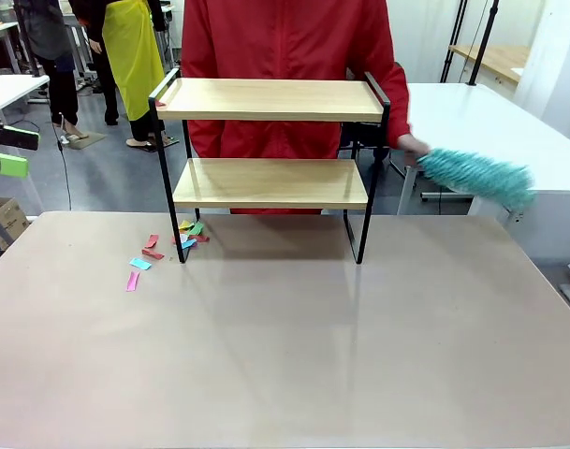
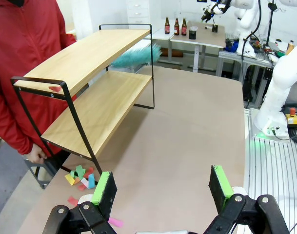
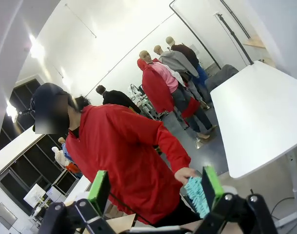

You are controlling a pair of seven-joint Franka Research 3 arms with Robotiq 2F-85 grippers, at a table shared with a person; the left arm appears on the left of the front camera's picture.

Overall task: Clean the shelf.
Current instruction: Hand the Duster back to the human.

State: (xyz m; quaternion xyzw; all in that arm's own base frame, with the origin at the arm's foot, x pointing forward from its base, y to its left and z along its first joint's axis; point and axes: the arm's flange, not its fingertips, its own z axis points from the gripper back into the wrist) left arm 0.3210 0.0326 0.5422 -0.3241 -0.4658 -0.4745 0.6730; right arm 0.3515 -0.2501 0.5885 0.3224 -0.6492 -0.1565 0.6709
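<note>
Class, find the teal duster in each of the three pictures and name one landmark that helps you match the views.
Front view: duster at right, beyond the shelf's right end, held in the person's hand.
Left wrist view: duster upper middle, at the shelf's far end.
Right wrist view: duster low, right of middle, below the hand.
Shared landmark: the person's red jacket.

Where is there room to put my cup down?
Both shelf boards look bare, bar one red scrap on the top board's corner. The table in front is bare too. Paper scraps crowd the spot around the shelf's left legs.
</note>
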